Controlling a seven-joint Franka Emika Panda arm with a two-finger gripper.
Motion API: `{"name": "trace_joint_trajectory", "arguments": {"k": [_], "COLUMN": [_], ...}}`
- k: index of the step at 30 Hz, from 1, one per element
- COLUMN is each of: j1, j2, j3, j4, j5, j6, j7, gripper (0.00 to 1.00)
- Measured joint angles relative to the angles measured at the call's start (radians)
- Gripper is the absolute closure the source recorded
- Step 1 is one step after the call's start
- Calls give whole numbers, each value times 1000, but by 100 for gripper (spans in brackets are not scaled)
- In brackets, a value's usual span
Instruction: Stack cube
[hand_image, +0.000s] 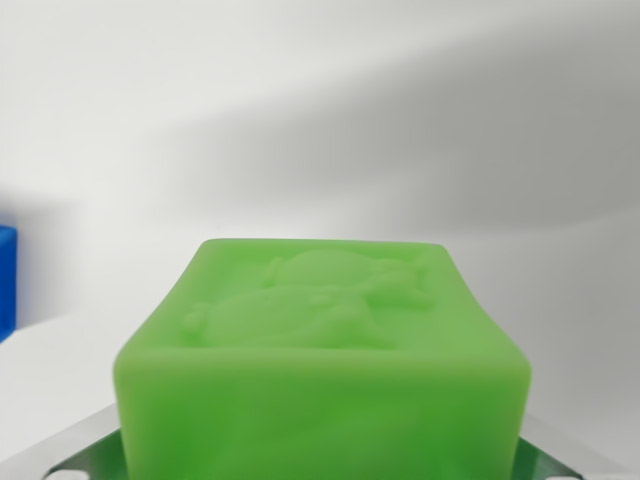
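Observation:
A green cube (320, 370) with a raised relief figure on its top face fills the lower middle of the wrist view, very close to the camera. Grey metal parts of my gripper show at its lower left (85, 445) and lower right corners, tight against the cube's sides, so the cube sits between the fingers. The fingertips themselves are hidden behind the cube. A blue cube (7, 280) shows only as a sliver at the wrist view's left edge, resting on the white surface farther away.
A white table surface (560, 290) stretches behind the green cube, with soft shadows falling on it.

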Motion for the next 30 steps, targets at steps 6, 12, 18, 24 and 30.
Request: {"name": "trace_joint_trajectory", "arguments": {"k": [6, 12, 18, 24, 30], "j1": [21, 42, 63, 86, 104], "j2": [-5, -9, -13, -18, -19], "j3": [1, 3, 6, 9, 12], "j4": [1, 3, 6, 11, 16], "j5": [-1, -3, -4, -6, -7], "j6": [-7, -13, -19, -29, -37], "j7": [36, 72, 108, 149, 183], "gripper": [100, 100, 100, 100, 100]}}
